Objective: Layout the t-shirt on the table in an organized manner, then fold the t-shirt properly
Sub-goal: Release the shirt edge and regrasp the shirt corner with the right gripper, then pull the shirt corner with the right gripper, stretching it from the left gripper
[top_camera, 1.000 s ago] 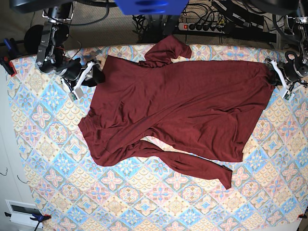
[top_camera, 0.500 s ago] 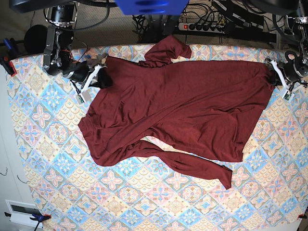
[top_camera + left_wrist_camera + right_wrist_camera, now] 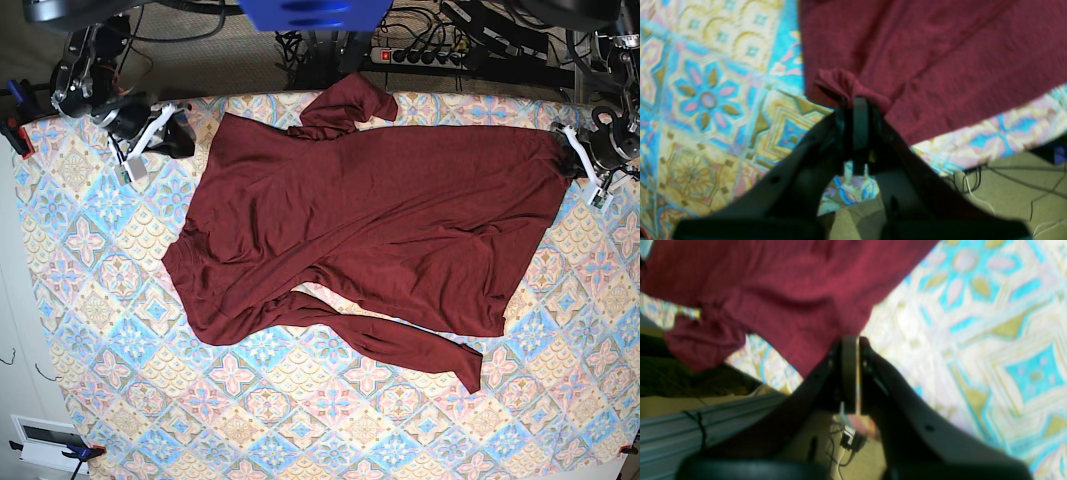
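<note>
Layout stage, unfinished: dark maroon long-sleeved jersey t-shirt (image 3: 370, 220) lies skewed, sleeves apart, on pastel diamond-tiled table (image 3: 100, 330). Left gripper (image 3: 855, 100) pinches its corner; right gripper (image 3: 850, 340) closed, seemingly empty. Folding not begun.

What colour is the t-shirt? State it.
Plain dark maroon, no print; the t-shirt shows best in the base view.

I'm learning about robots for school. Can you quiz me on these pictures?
1. True or false: the left gripper is pinching the t-shirt.
2. What colour is the t-shirt? A blue, B maroon, C green.
3. Fill in: the right gripper has its jaws ___ (open or shut).
Key: 1 true; 2 B; 3 shut.
</note>
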Tool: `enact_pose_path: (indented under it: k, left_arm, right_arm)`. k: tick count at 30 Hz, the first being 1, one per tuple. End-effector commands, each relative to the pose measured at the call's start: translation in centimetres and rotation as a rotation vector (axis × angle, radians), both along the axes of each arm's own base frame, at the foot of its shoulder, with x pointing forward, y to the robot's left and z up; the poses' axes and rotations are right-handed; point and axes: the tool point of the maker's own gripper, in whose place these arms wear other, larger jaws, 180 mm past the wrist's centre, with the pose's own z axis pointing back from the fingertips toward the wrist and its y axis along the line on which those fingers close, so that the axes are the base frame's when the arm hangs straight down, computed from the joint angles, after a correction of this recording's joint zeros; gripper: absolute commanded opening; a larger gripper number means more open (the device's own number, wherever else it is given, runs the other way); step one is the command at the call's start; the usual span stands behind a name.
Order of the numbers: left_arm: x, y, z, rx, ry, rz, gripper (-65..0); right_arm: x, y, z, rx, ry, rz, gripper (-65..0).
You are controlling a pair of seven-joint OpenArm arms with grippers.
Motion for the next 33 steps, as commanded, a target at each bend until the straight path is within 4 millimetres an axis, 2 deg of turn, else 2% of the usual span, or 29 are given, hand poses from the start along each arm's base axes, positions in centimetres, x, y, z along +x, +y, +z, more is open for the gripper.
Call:
enact_pose_path:
  k: [1, 3, 7, 9, 11, 14, 17, 21, 28, 31, 33]
  left_arm:
    - [0.9, 0.4, 1.3, 0.013, -0.037, -0.015, -65.0]
    - [0.9, 0.4, 1.3, 0.013, -0.037, -0.015, -65.0]
    - [0.9, 0.4, 1.3, 0.013, -0.037, -0.015, -65.0]
    - [0.9, 0.4, 1.3, 0.013, -0.037, -0.015, -65.0]
    - [0.9, 0.4, 1.3, 0.013, -0.037, -0.015, -65.0]
    - [0.9, 0.4, 1.3, 0.013, -0.037, -0.015, -65.0]
    - [0.9, 0.4, 1.3, 0.013, -0.037, -0.015, -65.0]
    - [0.9, 0.4, 1.3, 0.013, -0.037, -0.015, -65.0]
    - [0.9, 0.4, 1.3, 0.013, -0.037, -0.015, -65.0]
    - [0.9, 0.4, 1.3, 0.013, -0.037, -0.015, -65.0]
    - [0.9, 0.4, 1.3, 0.013, -0.037, -0.015, -65.0]
  right_arm:
    - [1.1, -0.2, 1.2, 0.001, -0.055, 0.002, -63.1]
    - [0.8, -0.5, 0.5, -0.002, -0.031, -0.009, -60.8]
    - [-0.9, -2.0, -2.7, -0.057, 0.077, -0.028, -44.7]
    - [0.2, -2.3, -2.8, -0.068, 0.067, -0.034, -37.4]
    - [1.7, -2.4, -2.6, -0.060, 0.045, -0.041, -33.7]
    - [2.1, -2.2, -2.9, -0.032, 0.047, -0.056, -33.3]
    - [3.1, -1.3, -2.6, -0.005, 0.028, -0.060, -33.4]
    - [4.4, 1.2, -2.3, 0.027, 0.005, -0.008, -33.5]
    - [4.3, 5.7, -2.6, 0.098, 0.008, 0.057, -33.6]
    - [5.1, 6.5, -2.1, 0.119, -0.010, 0.056, -33.8]
    - [5.0, 6.7, -2.1, 0.124, -0.010, 0.055, -37.0]
